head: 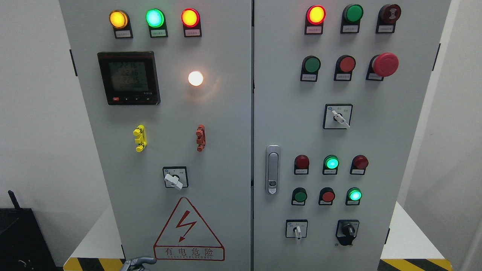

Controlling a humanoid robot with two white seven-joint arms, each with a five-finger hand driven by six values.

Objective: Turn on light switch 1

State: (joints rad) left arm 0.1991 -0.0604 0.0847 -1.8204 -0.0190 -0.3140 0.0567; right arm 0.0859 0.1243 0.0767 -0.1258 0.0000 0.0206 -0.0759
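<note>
We see only our left robot hand (137,262) at the bottom edge, finger state unclear, while the likeliest light switch 1, the white rotary switch (175,177), sits above and slightly right, handle slanting down-right; right hand unseen.

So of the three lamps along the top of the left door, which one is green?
The middle lamp, lit green. The one to its left glows amber, and the one to its right glows red.
</note>
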